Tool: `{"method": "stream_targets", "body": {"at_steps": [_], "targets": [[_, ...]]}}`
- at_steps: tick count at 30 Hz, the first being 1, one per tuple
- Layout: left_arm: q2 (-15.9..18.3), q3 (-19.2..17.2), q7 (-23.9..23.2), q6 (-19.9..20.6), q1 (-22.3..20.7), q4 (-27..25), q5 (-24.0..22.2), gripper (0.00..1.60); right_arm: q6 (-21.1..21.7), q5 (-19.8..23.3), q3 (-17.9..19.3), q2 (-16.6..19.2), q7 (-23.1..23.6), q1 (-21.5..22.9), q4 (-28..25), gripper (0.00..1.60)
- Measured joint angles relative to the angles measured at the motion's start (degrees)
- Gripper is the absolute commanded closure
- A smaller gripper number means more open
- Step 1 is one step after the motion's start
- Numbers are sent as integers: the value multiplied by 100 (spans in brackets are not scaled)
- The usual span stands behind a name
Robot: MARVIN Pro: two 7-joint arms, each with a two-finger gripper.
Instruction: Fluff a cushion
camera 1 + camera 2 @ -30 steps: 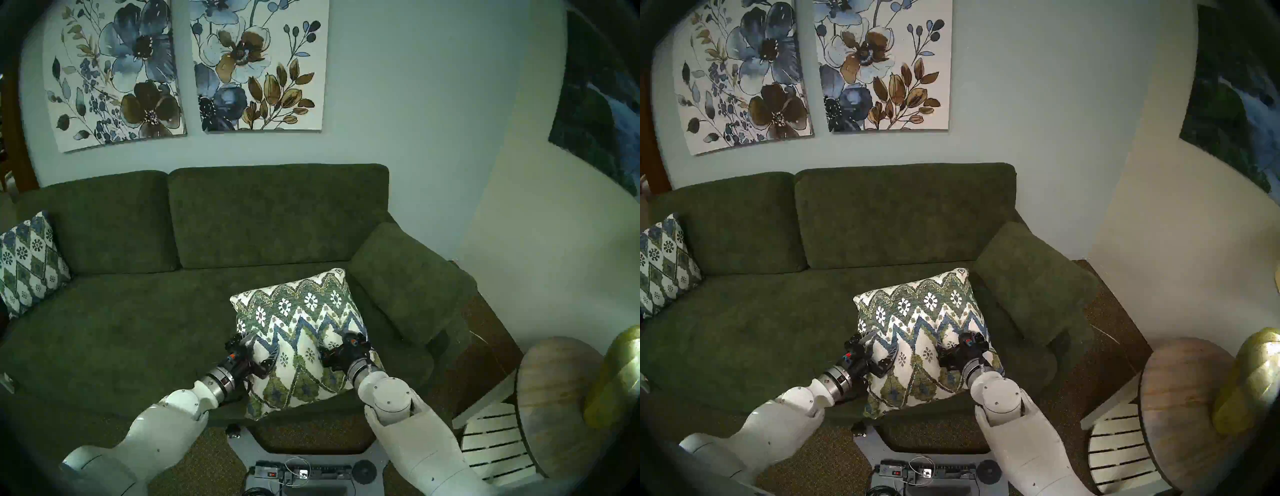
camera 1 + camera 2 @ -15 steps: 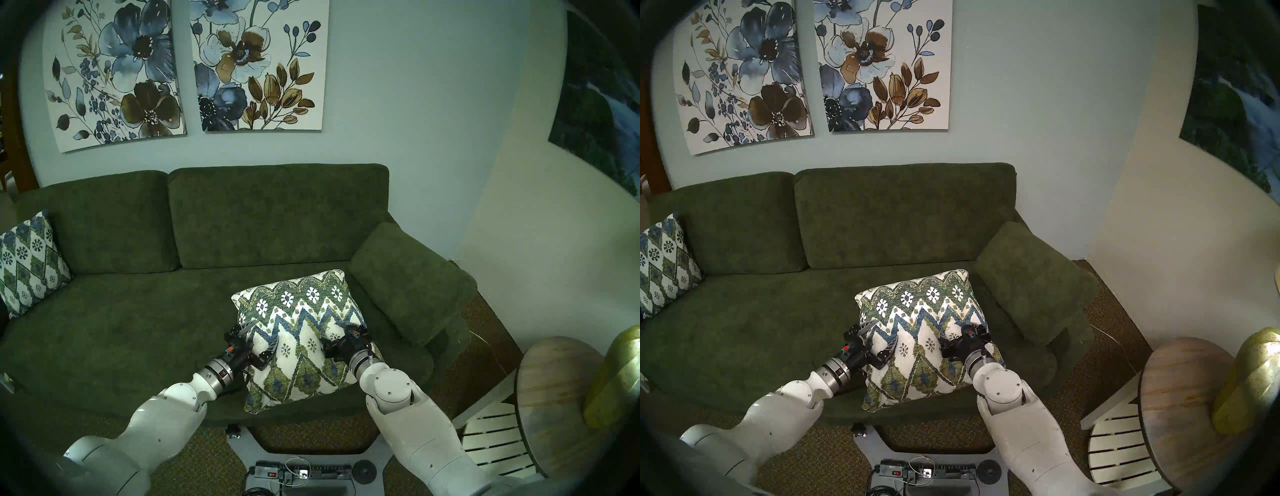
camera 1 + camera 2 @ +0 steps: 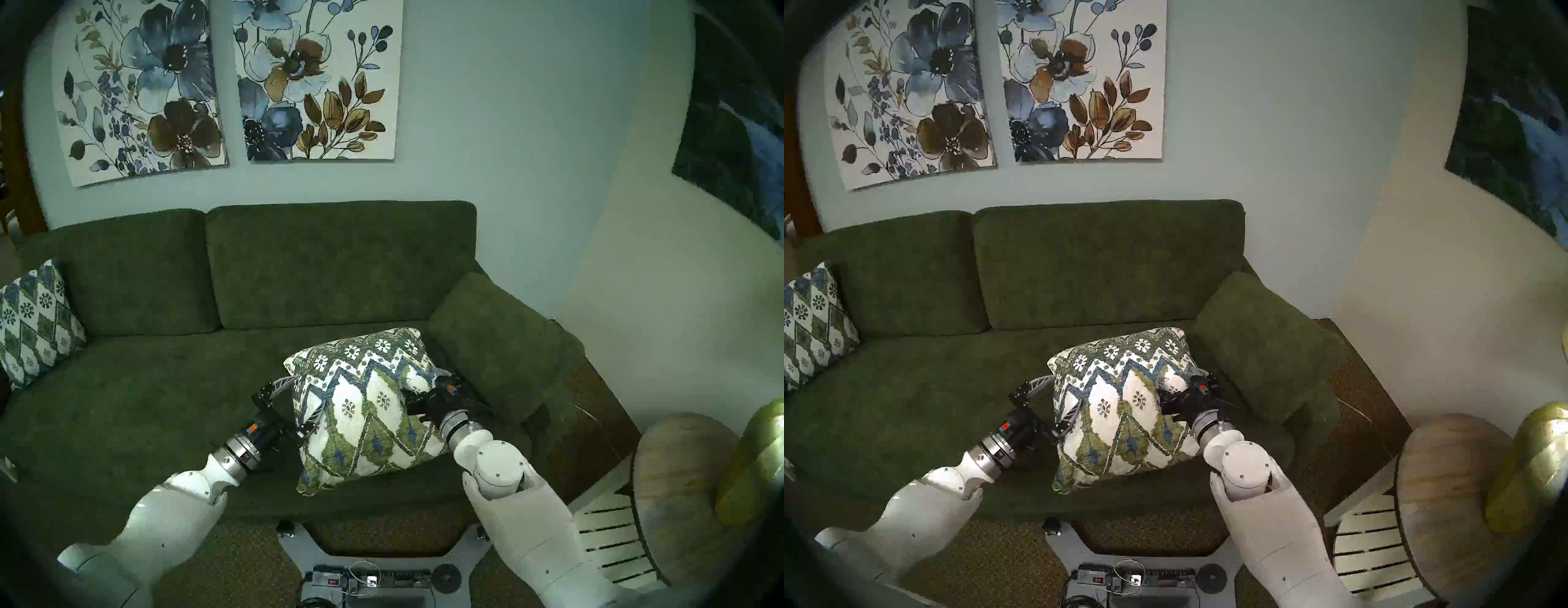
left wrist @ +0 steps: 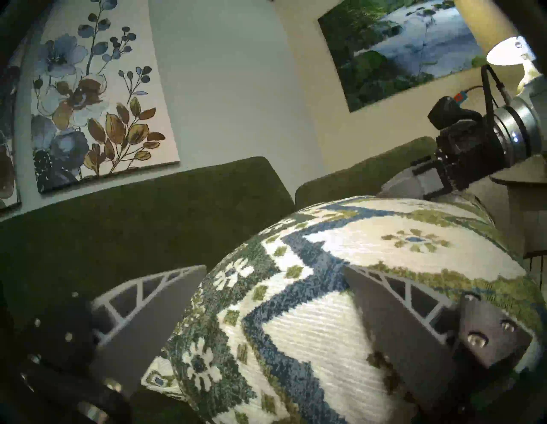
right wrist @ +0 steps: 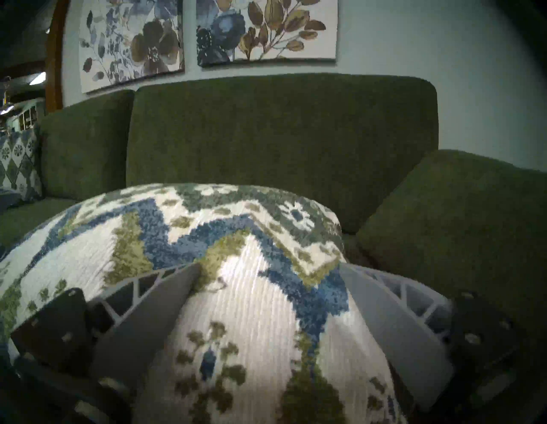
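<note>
The cushion, white with olive and blue zigzags and rosettes, stands tilted on the right half of the green sofa seat, bulging in the middle. My left gripper is shut on its left edge, one finger on the front face and one behind. My right gripper is shut on its right edge. In the left wrist view the cushion swells between the fingers of that gripper. In the right wrist view the cushion fills the gap of that gripper the same way.
A darker diamond-lattice cushion leans at the sofa's left end. The green armrest bolster lies just right of my right gripper. A round wooden side table with a gold object stands at the right. My base with cables is below.
Both grippers have moved up with the cushion. The cushion has been squeezed narrower, bulges more, and its near corner has risen off the seat front.
</note>
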Motion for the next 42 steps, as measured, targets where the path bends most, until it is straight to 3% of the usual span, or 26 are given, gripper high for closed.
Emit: {"method": "stream_targets", "body": {"at_steps": [13, 22, 36, 42], "targets": [[510, -438, 18, -36, 646, -422, -190, 0, -193, 233, 338, 281, 207, -464, -892, 0], [795, -698, 138, -42, 1302, -549, -404, 0, -223, 478, 942, 611, 297, -1004, -1450, 0], [653, -293, -23, -43, 2219, -921, -685, 0, -70, 1005, 1500, 900, 610, -1906, -2257, 0], [722, -584, 117, -43, 2707, -1335, -871, 0, 147, 1260, 1616, 977, 798, -2290, -2637, 0]]}}
